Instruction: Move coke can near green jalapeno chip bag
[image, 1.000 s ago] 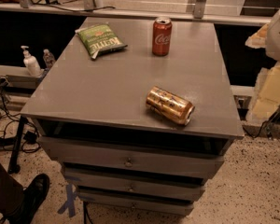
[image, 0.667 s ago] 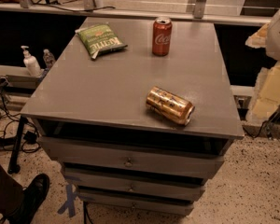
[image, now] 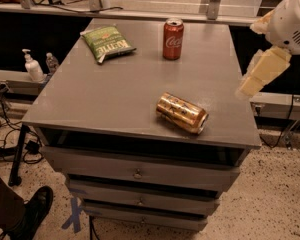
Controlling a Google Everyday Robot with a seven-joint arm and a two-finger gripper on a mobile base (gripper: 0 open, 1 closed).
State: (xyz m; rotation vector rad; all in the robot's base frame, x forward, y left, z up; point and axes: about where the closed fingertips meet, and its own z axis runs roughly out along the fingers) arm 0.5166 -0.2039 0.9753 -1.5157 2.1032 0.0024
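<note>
The red coke can (image: 173, 39) stands upright near the far edge of the grey cabinet top (image: 115, 94). The green jalapeno chip bag (image: 107, 42) lies flat at the far left, about a can's height to the left of the coke can. My gripper (image: 262, 71) hangs at the right edge of the view, beyond the cabinet's right side and above it, well apart from both things and holding nothing that I can see.
A gold-bronze patterned can (image: 182, 113) lies on its side near the front right of the top. Drawers (image: 137, 171) face me below. A pump bottle (image: 32, 66) and a small bottle (image: 52, 62) stand on a ledge to the left. A person's shoe (image: 32, 211) is at bottom left.
</note>
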